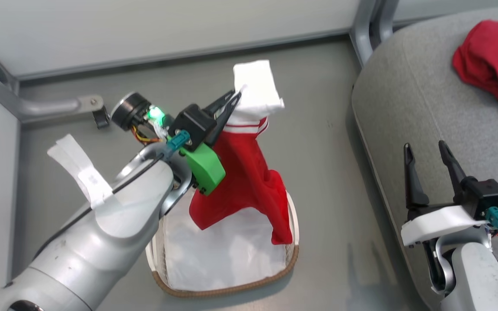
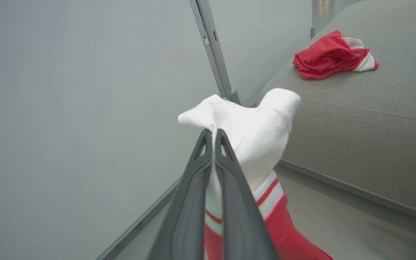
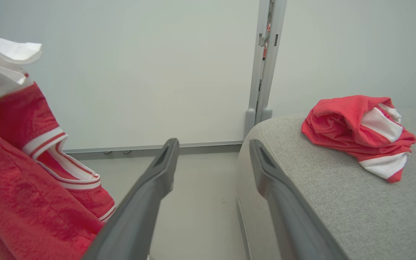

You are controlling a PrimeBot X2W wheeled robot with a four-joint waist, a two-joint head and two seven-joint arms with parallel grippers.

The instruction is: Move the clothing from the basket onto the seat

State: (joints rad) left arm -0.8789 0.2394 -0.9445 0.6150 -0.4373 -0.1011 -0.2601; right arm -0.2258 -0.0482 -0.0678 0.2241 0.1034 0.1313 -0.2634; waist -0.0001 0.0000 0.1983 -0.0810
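Grey floor (image 1: 331,181) meets pale wall (image 1: 145,30); grey seat (image 1: 404,108) stands right.

Bright, even, diffuse light, soft shadows on the floor (image 1: 331,181), close fingers (image 2: 190,202) slightly out of focus

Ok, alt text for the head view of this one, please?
The left gripper, shut on the white end of a red garment, holds it hanging over the basket. The right gripper stands open by the seat, where a second garment lies crumpled.
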